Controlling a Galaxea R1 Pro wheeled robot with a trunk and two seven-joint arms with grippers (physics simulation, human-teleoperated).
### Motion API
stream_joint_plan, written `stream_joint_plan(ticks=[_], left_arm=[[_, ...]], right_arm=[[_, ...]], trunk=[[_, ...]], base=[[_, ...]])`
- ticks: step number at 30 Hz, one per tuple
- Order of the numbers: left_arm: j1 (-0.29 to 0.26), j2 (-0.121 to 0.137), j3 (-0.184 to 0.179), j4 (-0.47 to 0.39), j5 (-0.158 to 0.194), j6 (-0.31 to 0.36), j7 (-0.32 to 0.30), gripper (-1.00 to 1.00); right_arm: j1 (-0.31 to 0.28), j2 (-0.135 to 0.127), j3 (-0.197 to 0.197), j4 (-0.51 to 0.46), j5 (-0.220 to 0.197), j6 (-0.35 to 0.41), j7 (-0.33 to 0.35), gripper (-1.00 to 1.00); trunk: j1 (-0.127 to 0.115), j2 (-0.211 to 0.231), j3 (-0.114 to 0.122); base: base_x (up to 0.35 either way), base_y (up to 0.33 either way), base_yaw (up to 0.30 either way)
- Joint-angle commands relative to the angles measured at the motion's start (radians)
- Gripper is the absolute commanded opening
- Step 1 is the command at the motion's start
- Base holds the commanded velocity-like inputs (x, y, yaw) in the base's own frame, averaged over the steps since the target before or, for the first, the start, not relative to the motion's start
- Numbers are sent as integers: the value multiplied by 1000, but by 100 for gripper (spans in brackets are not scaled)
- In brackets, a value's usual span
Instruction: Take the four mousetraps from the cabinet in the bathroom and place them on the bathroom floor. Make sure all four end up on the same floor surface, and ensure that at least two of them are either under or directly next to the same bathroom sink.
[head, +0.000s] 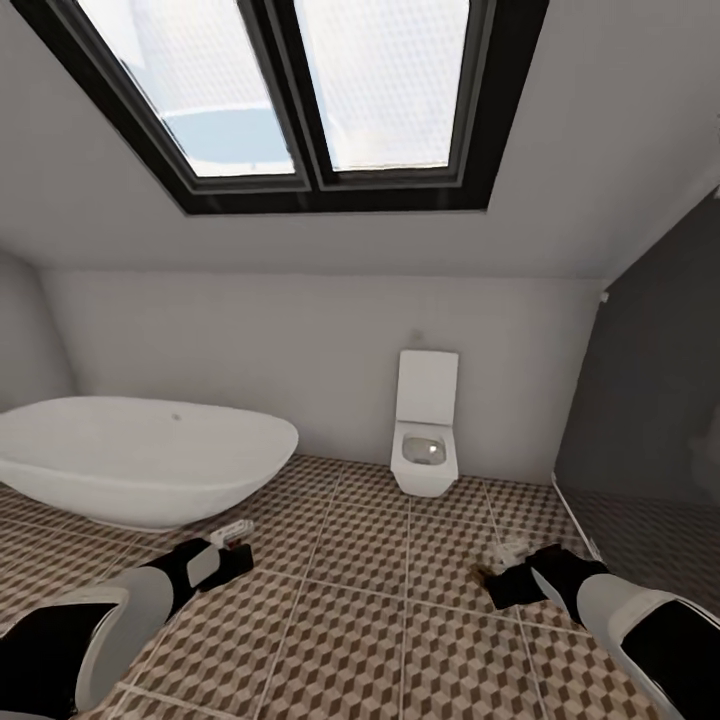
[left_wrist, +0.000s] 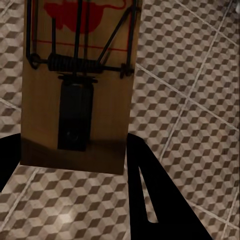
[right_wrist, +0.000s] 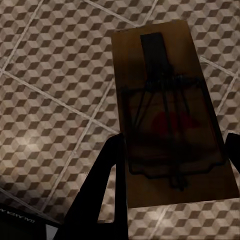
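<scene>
Mousetraps, one per arm: thin stiff wooden slabs, light, likely easy to twist in a pinch, with wire springs best left untouched, so the bare board edges are the place to hold. The left gripper (left_wrist: 75, 165) has its jaws clamped on the left mousetrap (left_wrist: 77, 85) at its plain end; the right gripper (right_wrist: 172, 170) grips the right mousetrap (right_wrist: 170, 115) at its snap-bar end. Both hang above the bathroom floor (head: 370, 600), in front of the bathtub (head: 140, 455) and the toilet (head: 427, 425).
</scene>
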Motion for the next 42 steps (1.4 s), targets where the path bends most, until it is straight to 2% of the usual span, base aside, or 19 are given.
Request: stream_joint_plan(ticks=[1,6,15,19,24,29,36,42], left_arm=[[-1,-3,1,2,2,2,2,-100],[1,-19,0,2,0,-1,3,-100],[2,-26,-1,2,-2,-2,3,-100],[2,-27,-1,2,-2,-2,3,-100],[3,-27,-1,3,-2,-2,3,-100],[11,-26,-2,4,-2,-2,3,-100],[50,-27,-2,3,-3,-3,3,-100],[56,-35,-2,3,-3,-3,3,-100]], right_arm=[[5,0,7,1,-12,1,3,-100],[42,-1,7,2,-12,-27,-15,-100],[111,-2,4,2,-19,-45,-85,-100],[142,-2,-9,3,-55,-47,-97,-100],[160,-2,-18,3,-120,-50,-108,-100],[181,-2,-20,3,-141,-51,-150,-100],[199,-2,-21,3,-154,-50,-234,-100],[207,-2,-21,3,-176,-47,-271,-100]], trunk=[[0,-2,0],[0,-2,8],[0,-2,22],[0,-2,29],[0,-2,37],[0,-2,44],[0,-2,48],[0,-2,48]], base=[[0,0,6],[0,0,3],[44,0,1],[114,0,0],[250,0,0],[310,0,0],[328,-43,0],[329,-126,0]])
